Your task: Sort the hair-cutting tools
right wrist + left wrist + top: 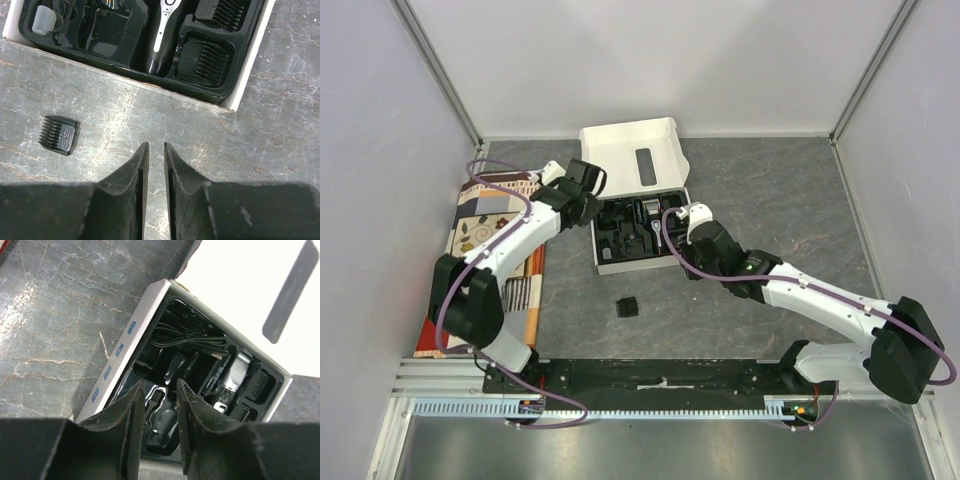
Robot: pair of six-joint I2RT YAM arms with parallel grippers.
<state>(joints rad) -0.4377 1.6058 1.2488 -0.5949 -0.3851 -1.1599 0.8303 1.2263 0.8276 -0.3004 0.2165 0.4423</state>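
Two claws hover at a white cardboard box holding a black moulded tray. The right claw, fingers narrowly apart and empty, has the small black ribbed comb guard on the grey marbled table at its nine o'clock. The black silver-headed clipper lies in the tray at twelve. The left claw, fingers apart and empty, hangs over the tray, with the coiled black cable at one o'clock.

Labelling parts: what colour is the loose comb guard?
Black; the comb guard shows best in right wrist view.

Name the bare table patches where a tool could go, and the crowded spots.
Bare: table right of the box, toward the wall; also left of the guard. Crowded: the tray.
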